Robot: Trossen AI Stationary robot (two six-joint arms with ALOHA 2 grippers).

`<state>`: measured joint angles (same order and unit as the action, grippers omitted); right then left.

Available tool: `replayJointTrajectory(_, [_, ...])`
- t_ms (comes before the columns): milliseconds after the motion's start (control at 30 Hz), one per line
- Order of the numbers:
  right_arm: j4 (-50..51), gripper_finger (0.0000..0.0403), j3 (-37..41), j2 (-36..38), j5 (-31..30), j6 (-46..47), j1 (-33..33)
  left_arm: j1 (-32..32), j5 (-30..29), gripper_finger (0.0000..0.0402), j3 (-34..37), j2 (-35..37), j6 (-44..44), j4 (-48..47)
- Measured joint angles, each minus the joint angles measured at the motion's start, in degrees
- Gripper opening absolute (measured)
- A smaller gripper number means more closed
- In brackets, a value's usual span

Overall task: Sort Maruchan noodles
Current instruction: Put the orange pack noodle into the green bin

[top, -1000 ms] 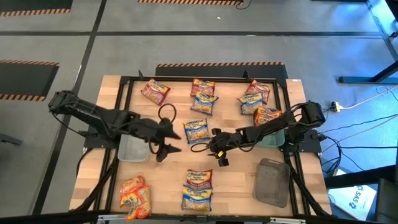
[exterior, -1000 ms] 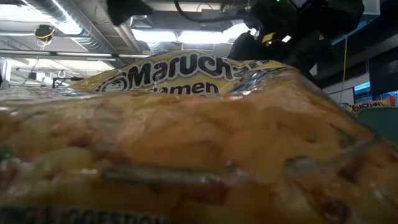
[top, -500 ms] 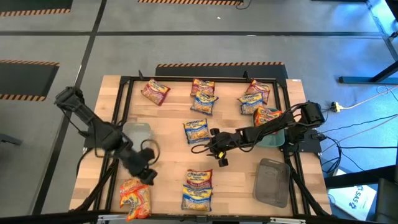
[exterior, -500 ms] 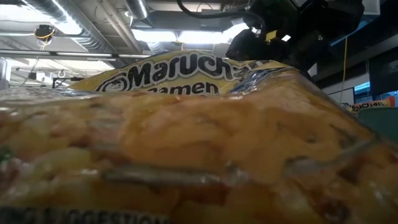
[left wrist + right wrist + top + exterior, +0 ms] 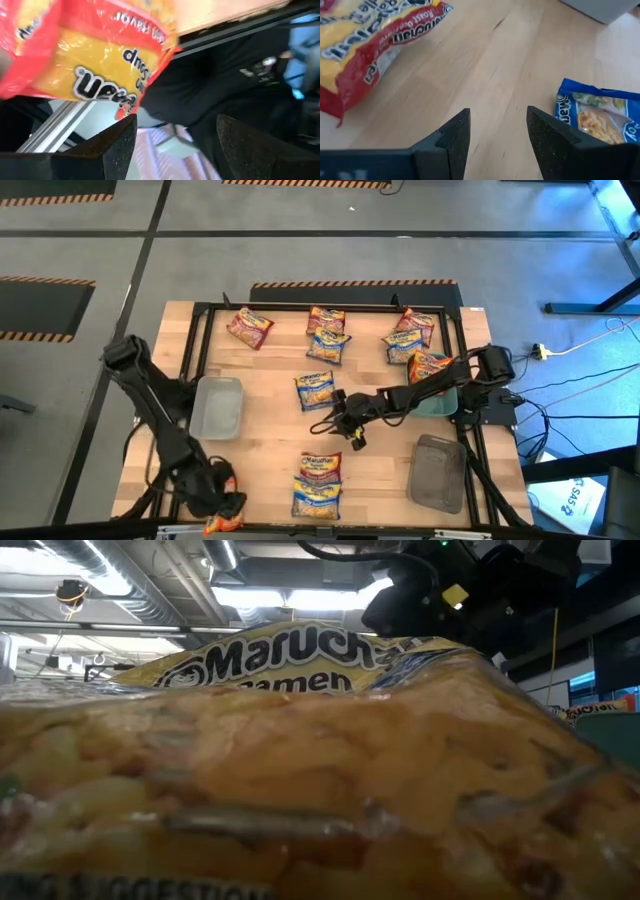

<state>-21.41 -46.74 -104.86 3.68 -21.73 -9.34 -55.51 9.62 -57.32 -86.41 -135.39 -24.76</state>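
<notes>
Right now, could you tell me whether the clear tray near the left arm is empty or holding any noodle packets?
Empty. In the high view the clear tray shows only its bare bottom, with no packet inside; the nearest blue-and-yellow packet lies on the table beside it.

Left pincer (image 5: 215,502) hangs spread wide at seven o'clock; right pincer (image 5: 338,418) sits centre, fingers parted, empty.

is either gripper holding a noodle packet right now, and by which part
No. The left gripper is open beside the orange-red packet; the right gripper is open over bare table.
</notes>
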Motion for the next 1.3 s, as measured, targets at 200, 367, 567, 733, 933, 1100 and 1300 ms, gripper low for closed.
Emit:
replayJointTrajectory(200, [0.1, 0.0177, 0.0, -0.2, 0.0, -1.2, 0.2, -1.6, 10.5, 0.0267, 0.0, -3.8, -1.1, -2.4])
replayJointTrajectory(367, [0.2, 0.0177, 0.0, -0.2, 0.0, -0.4, 0.1, -2.2, 4.7, 0.0267, 0.0, -3.9, -0.6, -6.3])
replayJointTrajectory(567, [0.2, 0.0177, 0.0, -0.2, 0.0, 2.2, 0.1, -2.4, -1.2, 0.0267, 0.0, -3.9, 3.1, -9.4])
replayJointTrajectory(733, [0.2, 0.0177, 0.0, -0.2, 0.0, 3.3, 0.1, -2.4, -3.0, 0.0259, 0.0, -3.9, 5.4, -10.7])
replayJointTrajectory(933, [0.3, 0.0177, 0.0, -0.2, 0.0, 3.4, 0.1, -2.4, -5.4, 0.0204, 0.0, -3.9, 5.5, -10.2])
replayJointTrajectory(1100, [0.5, 0.0177, 0.0, -0.2, 0.0, 3.4, 0.1, -2.4, -8.6, 0.0146, 0.0, -3.9, 6.2, -10.2])
replayJointTrajectory(1300, [0.5, 0.0177, 0.0, -0.2, 0.0, 3.4, 0.1, -1.9, -10.4, 0.0087, 0.0, -3.9, 7.3, -10.5])
